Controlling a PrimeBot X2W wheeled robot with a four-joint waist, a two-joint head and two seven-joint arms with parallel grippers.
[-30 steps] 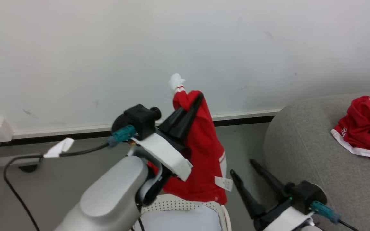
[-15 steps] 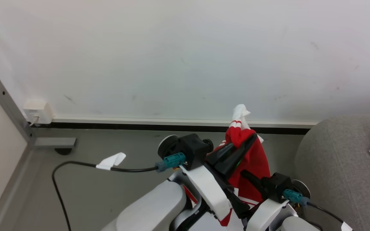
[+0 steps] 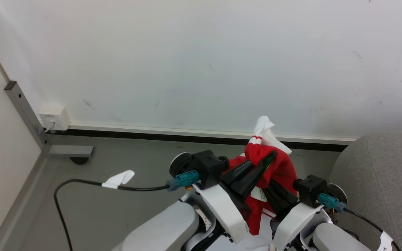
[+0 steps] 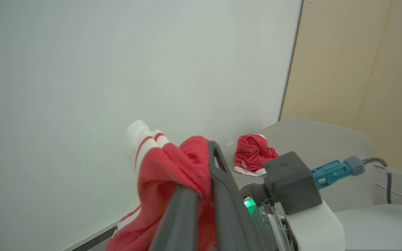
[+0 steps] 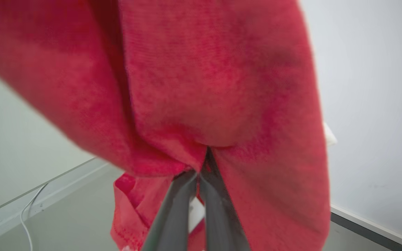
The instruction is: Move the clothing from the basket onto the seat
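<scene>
We hold the clothing (image 3: 282, 171), left pincer (image 3: 263, 159) and right pincer (image 5: 201, 168) both pinched shut on it.
It hides the right tips, lower centre of the head view.

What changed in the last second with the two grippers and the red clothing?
The right gripper, open and apart before, moved in toward the robot's left and shut on the red garment. The left gripper still holds it raised, and the other garment still lies on the sofa.
</scene>
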